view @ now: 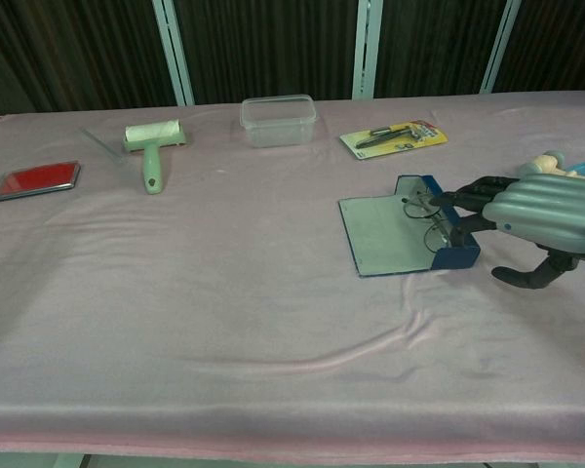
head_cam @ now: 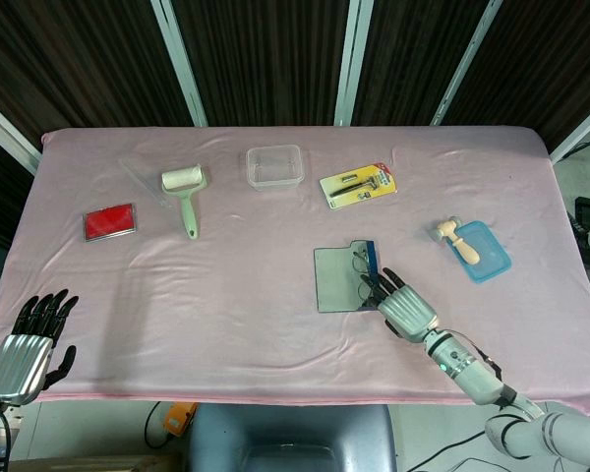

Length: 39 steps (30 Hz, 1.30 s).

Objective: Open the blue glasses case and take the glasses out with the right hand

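Note:
The blue glasses case lies open on the pink cloth right of centre, its grey lid folded flat toward the left. Thin wire-framed glasses rest across the blue base and the lid's edge. My right hand sits just right of the case, fingers stretched out over the blue base, fingertips touching the glasses, thumb hanging apart below. It grips nothing that I can see. My left hand hovers off the table's near-left corner, fingers spread, empty.
Along the far side lie a red flat case, a lint roller, a clear plastic box and a carded razor pack. A blue tray with a wooden mallet sits right of the case.

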Motion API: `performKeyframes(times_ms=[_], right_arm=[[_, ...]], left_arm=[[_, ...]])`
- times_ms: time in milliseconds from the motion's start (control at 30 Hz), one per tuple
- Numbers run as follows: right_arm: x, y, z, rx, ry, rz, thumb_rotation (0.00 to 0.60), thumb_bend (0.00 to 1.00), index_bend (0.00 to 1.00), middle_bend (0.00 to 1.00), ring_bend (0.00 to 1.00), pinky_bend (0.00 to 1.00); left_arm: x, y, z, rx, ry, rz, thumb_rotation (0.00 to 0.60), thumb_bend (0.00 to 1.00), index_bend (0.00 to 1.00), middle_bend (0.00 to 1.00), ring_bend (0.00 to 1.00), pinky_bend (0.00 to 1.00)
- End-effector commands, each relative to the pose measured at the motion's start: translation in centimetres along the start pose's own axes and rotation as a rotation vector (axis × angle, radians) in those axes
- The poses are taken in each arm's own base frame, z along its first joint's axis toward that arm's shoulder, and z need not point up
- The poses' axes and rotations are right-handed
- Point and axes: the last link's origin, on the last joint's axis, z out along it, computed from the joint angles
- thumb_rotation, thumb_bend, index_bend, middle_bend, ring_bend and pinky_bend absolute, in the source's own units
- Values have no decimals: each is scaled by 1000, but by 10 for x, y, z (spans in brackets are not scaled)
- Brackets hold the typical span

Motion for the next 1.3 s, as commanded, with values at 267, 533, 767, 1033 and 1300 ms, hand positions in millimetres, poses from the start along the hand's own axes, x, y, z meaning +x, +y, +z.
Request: performKeyframes(times_ms=[267,533,767,1033,1300], right_arm=[[-9,35,-18,-73,-12,24,600,550,463,51,4,0],[-13,59,-8,-137,-29,37,600,550,462,51,5,0],[-5,71,22,-186,-30,13,600,551,459,51,5,0],[10,70,57,-229,-22,15,600,550,456,51,5,0],[23,65,77,-247,-7,28,600,550,452,51,5,0]], left_arm=[[-2,2,1,0,-6,10,600,434,0,0,0,32],[-5,4,3,4,-13,21,600,434,0,0,0,32],[-9,6,6,4,-26,29,600,434,0,0,0,33],[-9,4,8,12,-33,29,600,434,0,0,0,33],[-8,3,8,18,-31,26,600,433,0,0,0,34]])
